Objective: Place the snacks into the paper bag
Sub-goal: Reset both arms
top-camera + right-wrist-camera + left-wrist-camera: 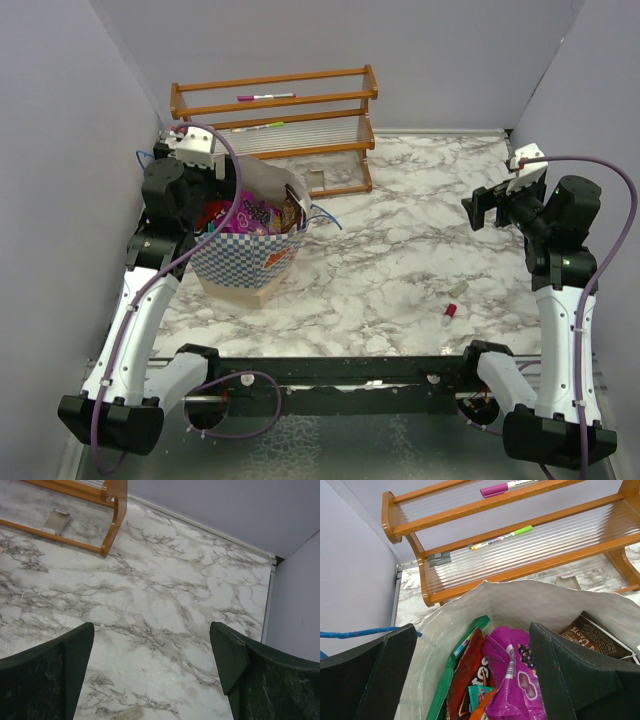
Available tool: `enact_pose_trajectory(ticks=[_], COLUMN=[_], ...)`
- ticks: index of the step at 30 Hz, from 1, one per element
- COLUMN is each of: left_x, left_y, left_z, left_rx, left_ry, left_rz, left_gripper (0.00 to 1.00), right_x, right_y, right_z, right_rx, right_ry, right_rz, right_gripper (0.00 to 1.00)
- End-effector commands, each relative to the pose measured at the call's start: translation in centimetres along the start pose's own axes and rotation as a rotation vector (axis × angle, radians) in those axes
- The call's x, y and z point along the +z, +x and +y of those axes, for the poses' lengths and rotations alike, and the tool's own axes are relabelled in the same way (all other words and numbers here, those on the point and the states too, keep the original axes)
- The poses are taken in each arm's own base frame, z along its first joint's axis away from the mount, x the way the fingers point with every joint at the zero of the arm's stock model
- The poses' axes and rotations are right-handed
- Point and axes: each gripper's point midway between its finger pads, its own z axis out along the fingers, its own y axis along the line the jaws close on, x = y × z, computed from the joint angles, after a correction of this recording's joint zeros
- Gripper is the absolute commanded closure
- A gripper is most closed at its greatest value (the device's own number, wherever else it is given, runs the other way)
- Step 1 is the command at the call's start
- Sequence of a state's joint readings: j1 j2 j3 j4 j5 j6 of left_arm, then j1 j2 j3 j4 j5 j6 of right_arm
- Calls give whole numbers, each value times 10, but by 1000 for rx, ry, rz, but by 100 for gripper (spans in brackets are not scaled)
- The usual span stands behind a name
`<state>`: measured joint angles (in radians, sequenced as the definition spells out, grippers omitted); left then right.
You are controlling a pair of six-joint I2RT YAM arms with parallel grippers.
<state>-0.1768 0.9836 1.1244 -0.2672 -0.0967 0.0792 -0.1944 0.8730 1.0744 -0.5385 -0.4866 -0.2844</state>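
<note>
The paper bag [243, 262], blue-and-white checkered with a tan base, stands upright at the left of the marble table. The snacks are inside it: a magenta pack [517, 680], a red Doritos bag [470, 672], a green packet [465, 647], a teal pack [479, 695] and a brown bag [595, 637]. My left gripper [472, 630] hangs open just over the bag's mouth, with nothing between its fingers. In the top view it sits at the bag's left rim [208, 205]. My right gripper [151, 627] is open and empty above bare marble on the right [485, 208].
A wooden rack [275, 120] holding markers [500, 537] stands against the back wall, right behind the bag. A tiny red-pink cap [450, 311] lies on the table near the right arm. Grey walls close in on the left, back and right.
</note>
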Motion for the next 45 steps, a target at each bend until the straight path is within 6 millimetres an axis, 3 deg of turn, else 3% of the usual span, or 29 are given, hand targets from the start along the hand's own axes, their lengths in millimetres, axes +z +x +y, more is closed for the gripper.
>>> enact_pose_trajectory(ticks=[1,45], left_x=[-10,-11], left_y=[-16,-16], left_z=[5,11], left_rx=[-12,-20], left_ry=[-11,-44], left_rz=[-43,-37], left_gripper=[3,3], right_x=[-5,-2], right_y=[-19,-15], right_z=[-2,2], right_rx=[-11,-9], right_ry=[9,-16], right_rz=[-43,-31], right_gripper=[0,0])
